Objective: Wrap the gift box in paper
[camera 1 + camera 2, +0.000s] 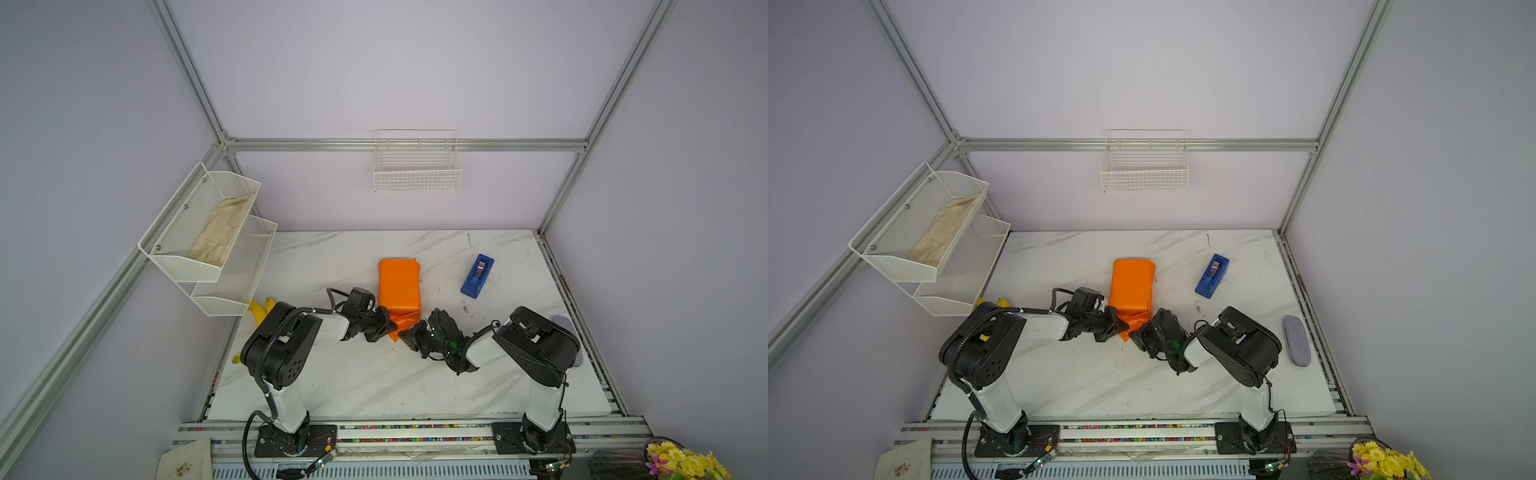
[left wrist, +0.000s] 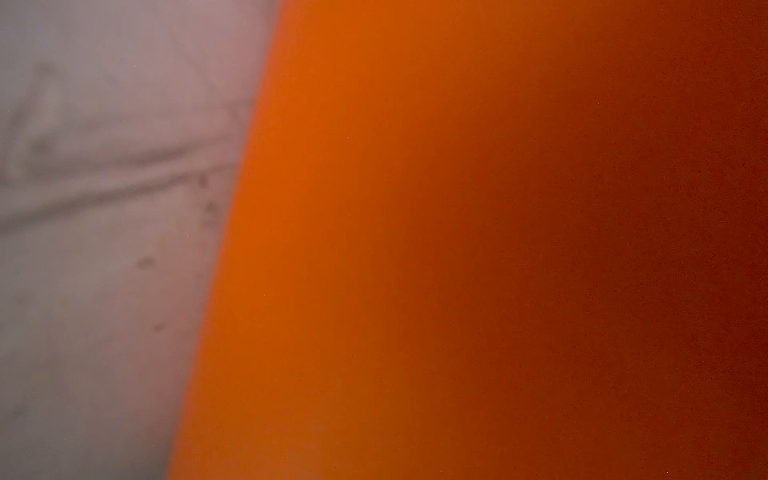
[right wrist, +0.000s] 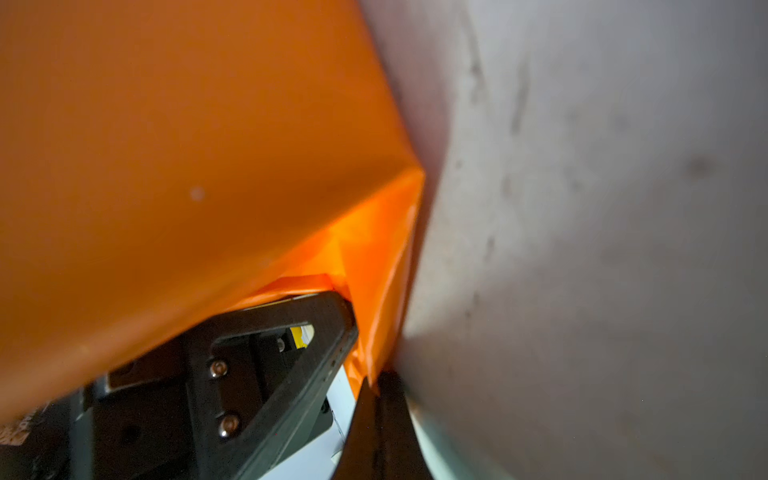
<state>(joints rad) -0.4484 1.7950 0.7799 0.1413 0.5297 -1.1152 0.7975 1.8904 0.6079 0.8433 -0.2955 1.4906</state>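
On the table (image 1: 332, 382), the left gripper (image 1: 390, 328) was clenched, its tip against the folded near flap. The right gripper (image 1: 406, 333) was clenched on that flap's corner. Beyond them lay the paper (image 1: 399, 286), wrapped around the gift box and hiding it. Farther right stood a tape dispenser (image 1: 477, 276).

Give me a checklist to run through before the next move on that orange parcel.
1. The paper hides the gift box: ok, no dark box shows in both top views.
2. The left pincer shut at the near-end flap: ok.
3. The right pincer shut; gripping the flap: cannot tell.
4. The near-end flap folded flat: not ok, crumpled and jutting out.
5. The tape dispenser apart from the paper: ok.
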